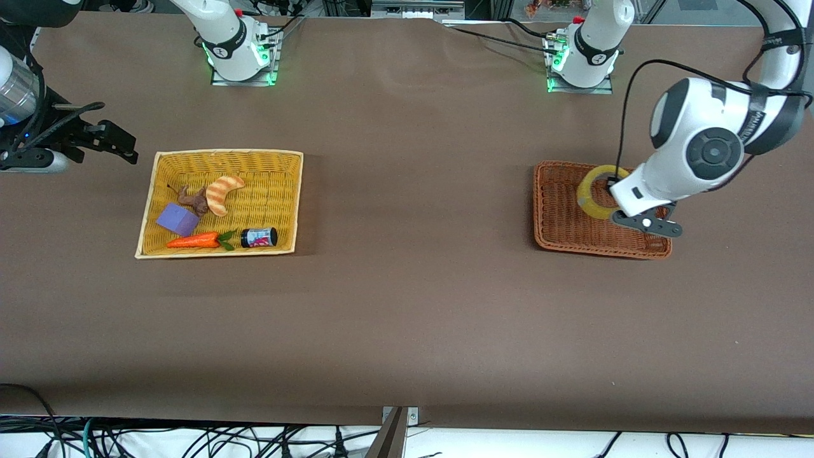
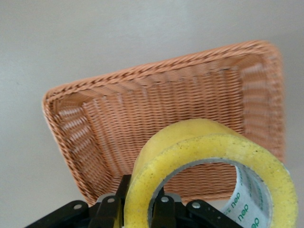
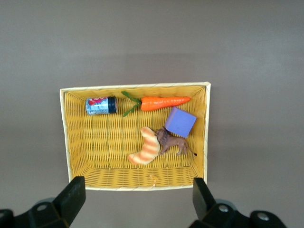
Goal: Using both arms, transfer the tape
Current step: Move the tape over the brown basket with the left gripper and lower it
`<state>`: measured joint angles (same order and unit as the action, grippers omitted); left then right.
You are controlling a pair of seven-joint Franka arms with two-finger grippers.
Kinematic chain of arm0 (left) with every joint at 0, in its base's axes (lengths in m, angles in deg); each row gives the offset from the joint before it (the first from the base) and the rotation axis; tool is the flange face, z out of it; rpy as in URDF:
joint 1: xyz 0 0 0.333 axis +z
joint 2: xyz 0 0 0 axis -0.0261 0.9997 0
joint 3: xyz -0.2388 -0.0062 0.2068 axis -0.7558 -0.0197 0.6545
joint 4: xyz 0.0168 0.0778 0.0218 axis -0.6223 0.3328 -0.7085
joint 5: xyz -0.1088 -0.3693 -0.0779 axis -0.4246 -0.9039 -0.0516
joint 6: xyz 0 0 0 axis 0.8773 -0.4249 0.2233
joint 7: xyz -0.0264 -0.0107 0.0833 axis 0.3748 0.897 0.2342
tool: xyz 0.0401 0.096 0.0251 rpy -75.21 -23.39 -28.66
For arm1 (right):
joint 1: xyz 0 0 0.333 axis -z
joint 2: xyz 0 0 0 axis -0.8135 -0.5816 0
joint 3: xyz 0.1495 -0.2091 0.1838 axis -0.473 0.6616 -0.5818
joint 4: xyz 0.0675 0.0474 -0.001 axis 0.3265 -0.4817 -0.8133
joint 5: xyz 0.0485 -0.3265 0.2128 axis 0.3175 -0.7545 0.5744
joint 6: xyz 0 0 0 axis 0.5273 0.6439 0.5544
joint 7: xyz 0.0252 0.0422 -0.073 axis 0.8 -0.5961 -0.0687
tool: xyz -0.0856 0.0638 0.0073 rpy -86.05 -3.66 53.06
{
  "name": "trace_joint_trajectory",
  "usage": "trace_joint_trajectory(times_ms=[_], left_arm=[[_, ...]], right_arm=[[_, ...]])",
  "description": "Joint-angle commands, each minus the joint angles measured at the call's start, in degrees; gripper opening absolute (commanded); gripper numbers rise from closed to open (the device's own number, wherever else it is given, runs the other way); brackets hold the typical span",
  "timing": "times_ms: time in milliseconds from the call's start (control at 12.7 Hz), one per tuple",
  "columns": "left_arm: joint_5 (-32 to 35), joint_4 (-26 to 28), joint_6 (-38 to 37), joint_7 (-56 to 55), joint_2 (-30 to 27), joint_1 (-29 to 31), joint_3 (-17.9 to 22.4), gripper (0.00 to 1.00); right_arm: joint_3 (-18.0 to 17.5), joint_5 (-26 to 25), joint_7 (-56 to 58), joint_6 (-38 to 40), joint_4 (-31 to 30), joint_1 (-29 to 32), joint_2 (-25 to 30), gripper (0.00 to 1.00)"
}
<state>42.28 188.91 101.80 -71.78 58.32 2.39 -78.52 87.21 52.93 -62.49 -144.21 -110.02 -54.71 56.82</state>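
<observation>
The tape (image 1: 594, 191), a yellowish roll with a grey core, is held flat over the brown wicker basket (image 1: 559, 235) at the left arm's end of the table. My left gripper (image 1: 612, 191) is shut on the roll's wall, one finger inside the ring and one outside. In the left wrist view the tape (image 2: 209, 156) fills the foreground above the left gripper (image 2: 137, 209), with the brown basket (image 2: 118, 109) behind. My right gripper (image 1: 124, 145) is open and empty, waiting in the air beside the yellow basket (image 1: 147, 210). It shows in the right wrist view (image 3: 137, 199).
The yellow basket (image 3: 133, 88) at the right arm's end holds a croissant (image 1: 222, 193), a brown toy animal (image 1: 194, 198), a purple block (image 1: 178, 219), a carrot (image 1: 194, 241) and a black-capped jar (image 1: 259, 237). The brown basket holds nothing else.
</observation>
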Motion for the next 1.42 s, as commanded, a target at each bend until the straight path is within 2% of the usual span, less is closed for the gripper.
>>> trace_joint_trajectory(times_ms=[0,158,395,1026,1105,1184,1263,1342], left_arm=[[1.1,7.4,10.6,4.6,-0.8,0.2,2.0,0.0],[1.1,13.0,20.0,4.6,-0.2,0.6,2.3,0.0],[1.4,15.4,27.0,4.6,2.2,1.4,2.7,0.0],[1.5,15.4,39.2,4.5,11.7,2.7,3.1,0.0],[1.5,15.0,39.0,4.2,11.5,2.7,3.0,0.14],[1.4,14.2,38.1,4.0,10.8,2.7,3.0,0.65],[0.8,13.2,34.4,4.2,9.2,2.7,2.9,0.88],[0.6,10.9,28.9,4.4,7.6,2.6,2.6,1.0]], right_arm=[[-0.2,0.4,0.6,2.6,1.4,0.4,-0.1,1.0],[-0.3,0.5,0.7,2.7,1.4,0.2,-0.1,1.0],[-0.3,0.4,0.7,2.7,1.4,0.2,-0.1,1.0],[-0.2,0.4,0.7,2.8,1.5,0.4,-0.1,1.0],[-0.2,0.4,0.7,2.8,1.5,0.4,-0.1,1.0],[-0.2,0.4,0.6,2.8,1.5,0.4,-0.1,1.0],[-0.2,0.4,0.6,2.8,1.5,0.4,-0.1,1.0],[-0.2,0.4,0.6,2.7,1.5,0.4,-0.1,1.0]])
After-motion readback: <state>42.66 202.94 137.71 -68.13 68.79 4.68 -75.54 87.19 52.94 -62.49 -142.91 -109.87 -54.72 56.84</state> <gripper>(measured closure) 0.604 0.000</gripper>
